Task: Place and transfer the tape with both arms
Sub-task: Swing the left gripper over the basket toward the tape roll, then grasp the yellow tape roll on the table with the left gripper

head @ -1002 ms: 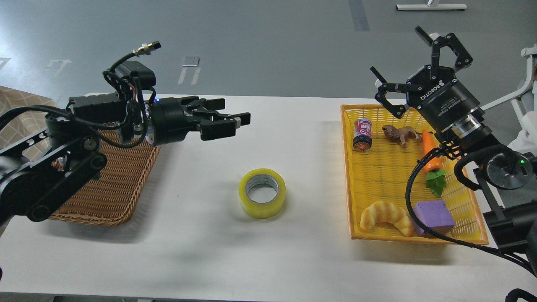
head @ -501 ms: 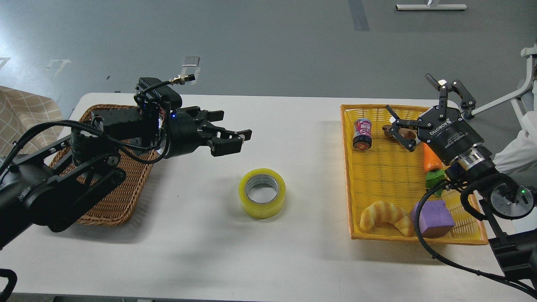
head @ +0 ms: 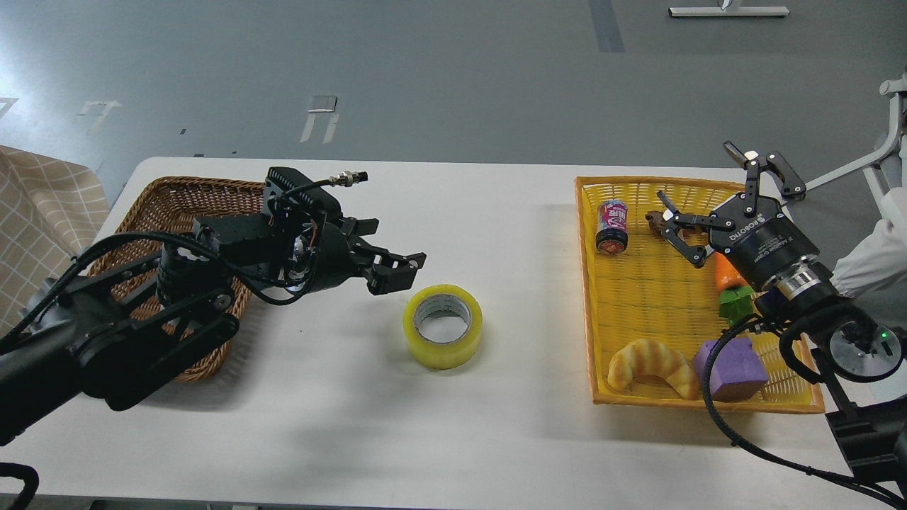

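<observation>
The tape [head: 443,326], a yellow translucent roll with a grey-white core, lies flat on the white table [head: 453,425] near the middle. My left gripper [head: 392,263] is open and empty, just left of and slightly above the roll, fingers pointing right toward it and not touching it. My right gripper [head: 717,200] is open and empty, fingers spread, hanging over the far right part of the yellow basket [head: 587,283], well away from the tape.
A brown wicker basket [head: 177,195] stands at the left under my left arm. The yellow basket holds a can [head: 612,227], a toy animal [head: 655,221], a carrot [head: 726,273], a croissant toy [head: 648,365] and a purple block [head: 733,367].
My left gripper has dropped and moved toward the tape, the arm still partly covering the wicker basket. My right gripper has come down lower over the yellow basket. The tape has not moved.
</observation>
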`<state>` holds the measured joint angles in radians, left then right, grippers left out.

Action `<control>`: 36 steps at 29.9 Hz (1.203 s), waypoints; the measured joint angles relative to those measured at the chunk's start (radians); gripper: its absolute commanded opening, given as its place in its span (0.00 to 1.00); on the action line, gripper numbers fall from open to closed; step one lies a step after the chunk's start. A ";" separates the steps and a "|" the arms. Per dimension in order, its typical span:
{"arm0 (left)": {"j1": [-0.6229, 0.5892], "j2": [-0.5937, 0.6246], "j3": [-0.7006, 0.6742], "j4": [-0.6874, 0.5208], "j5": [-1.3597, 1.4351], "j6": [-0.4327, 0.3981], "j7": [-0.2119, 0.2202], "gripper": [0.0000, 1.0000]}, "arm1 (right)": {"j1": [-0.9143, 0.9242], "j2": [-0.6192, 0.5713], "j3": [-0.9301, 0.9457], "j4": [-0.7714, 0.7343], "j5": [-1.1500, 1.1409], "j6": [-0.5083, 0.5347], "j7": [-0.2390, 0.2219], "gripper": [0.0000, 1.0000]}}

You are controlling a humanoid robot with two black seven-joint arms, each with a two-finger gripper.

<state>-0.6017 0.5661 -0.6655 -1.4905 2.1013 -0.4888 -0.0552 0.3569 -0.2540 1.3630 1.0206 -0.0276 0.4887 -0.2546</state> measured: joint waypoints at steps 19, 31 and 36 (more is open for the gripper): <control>-0.010 -0.076 0.038 0.080 -0.003 0.000 0.011 0.98 | 0.019 0.002 0.010 0.003 0.000 0.000 0.000 1.00; -0.008 -0.119 0.106 0.112 -0.005 0.000 0.012 0.98 | 0.018 0.002 0.010 0.001 0.000 0.000 0.000 1.00; -0.011 -0.137 0.113 0.142 -0.006 0.000 0.011 0.98 | 0.018 0.001 0.010 0.001 0.000 0.000 0.000 1.00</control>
<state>-0.6128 0.4287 -0.5529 -1.3481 2.0954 -0.4887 -0.0438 0.3744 -0.2530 1.3731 1.0216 -0.0276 0.4887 -0.2546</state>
